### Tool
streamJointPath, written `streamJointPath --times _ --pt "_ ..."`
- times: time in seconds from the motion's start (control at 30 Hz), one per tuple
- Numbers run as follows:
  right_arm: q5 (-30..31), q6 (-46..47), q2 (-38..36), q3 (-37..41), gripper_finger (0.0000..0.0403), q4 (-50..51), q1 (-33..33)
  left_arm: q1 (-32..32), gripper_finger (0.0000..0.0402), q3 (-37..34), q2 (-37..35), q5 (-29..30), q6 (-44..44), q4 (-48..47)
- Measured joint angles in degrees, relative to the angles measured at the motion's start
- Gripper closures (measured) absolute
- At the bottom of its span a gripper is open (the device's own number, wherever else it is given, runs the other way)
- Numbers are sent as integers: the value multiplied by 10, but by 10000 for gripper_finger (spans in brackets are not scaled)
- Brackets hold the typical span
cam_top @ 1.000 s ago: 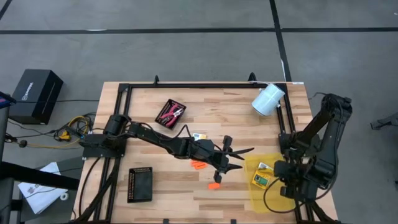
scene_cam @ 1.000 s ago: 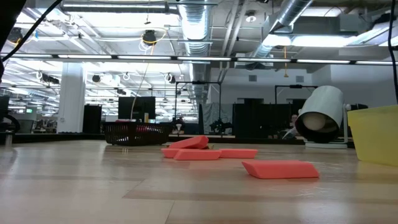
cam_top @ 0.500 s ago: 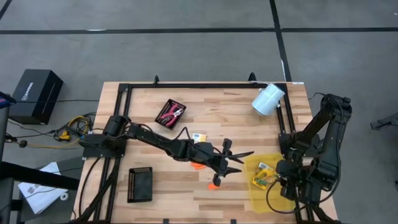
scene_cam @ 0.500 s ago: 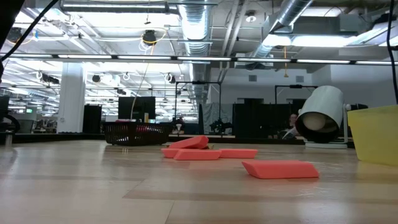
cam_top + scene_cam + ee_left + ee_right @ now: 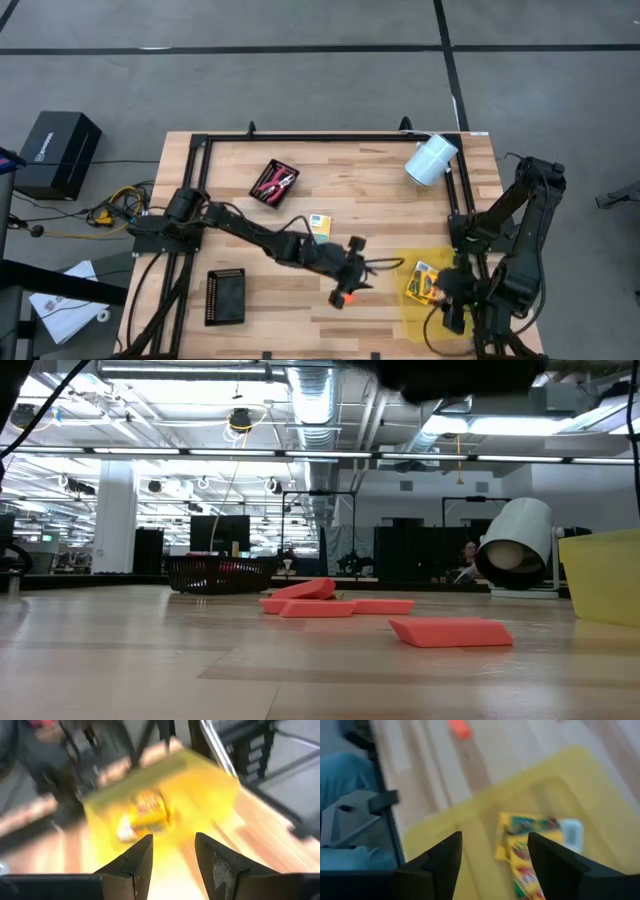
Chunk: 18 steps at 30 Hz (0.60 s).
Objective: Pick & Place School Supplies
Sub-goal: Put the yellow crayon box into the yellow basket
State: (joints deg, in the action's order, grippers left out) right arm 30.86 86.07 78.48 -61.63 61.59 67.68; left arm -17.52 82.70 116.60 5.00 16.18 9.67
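Observation:
Two yellow crayon boxes (image 5: 525,851) lie flat on the floor of the translucent yellow bin (image 5: 425,315) at the table's right. My right gripper (image 5: 492,840) hovers open above them, holding nothing; in the high view it (image 5: 452,300) is over the bin's near part. My left gripper (image 5: 172,840) is open and empty at mid-table (image 5: 362,268), just beyond an orange piece (image 5: 345,297), and faces the bin. Another crayon box (image 5: 320,222) lies on the bare wood. Red-handled scissors (image 5: 273,182) lie in a black mesh tray. More orange pieces (image 5: 315,601) lie on the table.
A second black mesh tray (image 5: 225,297) sits near the front left. A white lamp sits at the far right corner. A black frame (image 5: 320,138) edges the table. The left arm (image 5: 260,235) stretches across the middle.
My right gripper has drawn back toward the table's near edge, still above the crayon boxes, which stay in the bin. My left gripper has pulled back toward the near left, closer to the orange piece, and its arm now covers the other orange pieces.

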Motion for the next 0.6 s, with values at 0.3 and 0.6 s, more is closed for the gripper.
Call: streamJointPath --times 0.3,0.6 --pt "54 -155 116 0 223 -86 -96 -31 262 -120 0 128 -131 -4" --pt "50 -320 167 1 226 -149 -213 -36 262 -242 -114 296 -170 11"
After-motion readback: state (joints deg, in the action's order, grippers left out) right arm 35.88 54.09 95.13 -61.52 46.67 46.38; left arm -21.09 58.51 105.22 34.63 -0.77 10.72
